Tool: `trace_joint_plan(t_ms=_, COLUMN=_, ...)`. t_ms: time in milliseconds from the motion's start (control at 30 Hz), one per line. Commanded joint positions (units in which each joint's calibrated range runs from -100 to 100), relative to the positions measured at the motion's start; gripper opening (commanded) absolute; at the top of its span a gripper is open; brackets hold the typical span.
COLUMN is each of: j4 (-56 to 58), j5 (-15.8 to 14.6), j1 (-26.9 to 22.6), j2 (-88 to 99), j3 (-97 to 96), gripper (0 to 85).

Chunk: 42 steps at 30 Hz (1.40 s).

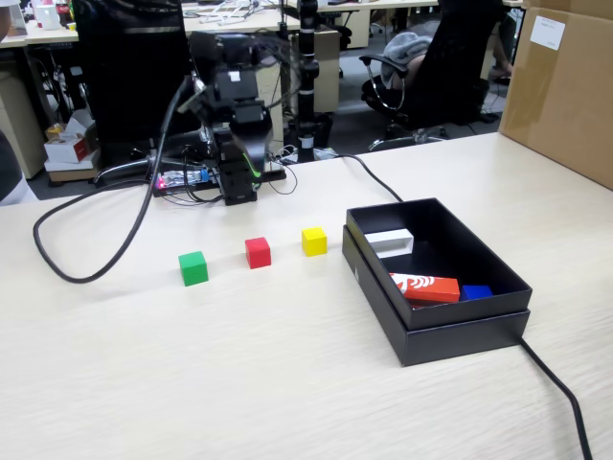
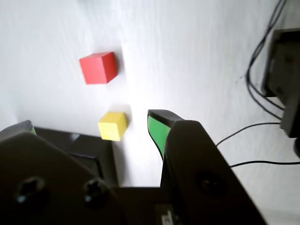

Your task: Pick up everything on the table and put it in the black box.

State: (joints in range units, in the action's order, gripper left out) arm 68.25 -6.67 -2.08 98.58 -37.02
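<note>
Left to right across mid-frame of the fixed view: green cube point(image 1: 193, 268), red cube point(image 1: 258, 252), yellow cube point(image 1: 314, 241), then black box point(image 1: 460, 324) on pale worktop point(image 1: 239, 383). All plain, equal. End effector point(image 1: 239, 177) upper left, above and behind the red cube; parted, empty.

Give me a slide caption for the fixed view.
Green cube, red cube and yellow cube lined up on the table beside the black box.

Office room: black office chair point(image 1: 450, 67) at 1 o'clock, dark chair back point(image 1: 129, 72) at 11, brown cardboard carton point(image 1: 560, 86) at 2, cluttered desks behind, grey floor point(image 1: 359, 120).
</note>
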Motion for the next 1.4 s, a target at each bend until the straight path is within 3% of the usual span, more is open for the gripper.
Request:
trace_joint_plan(t_ms=0, j4=1.25, j5=2.10, j1=2.44, j2=0.62, j3=4.20, gripper=47.5)
trace_joint_plan(t_ms=200, j4=0.04, j5=6.25, j1=8.16, j2=-5.92, j3=2.38, gripper=47.5)
trace_joint_plan(t_ms=400, j4=-8.17, j5=10.01, j1=12.99, j2=-19.23, j3=3.02, gripper=47.5)
trace_joint_plan(t_ms=767, j4=-10.33, j5=10.55, j1=16.61, j2=-49.75, j3=13.35, gripper=47.5)
trace_joint_plan(t_ms=833, j4=-11.02, j5=11.87, j1=16.70, j2=-53.88, j3=14.44, gripper=47.6)
trace_joint_plan(t_ms=967, j4=-11.10, j5=14.02, j1=16.70, j2=-57.67, j3=15.80, gripper=47.7)
trace_joint_plan(t_ms=1367, j4=-16.55, j5=14.99, j1=17.05, j2=-68.80, j3=18.34, gripper=47.6)
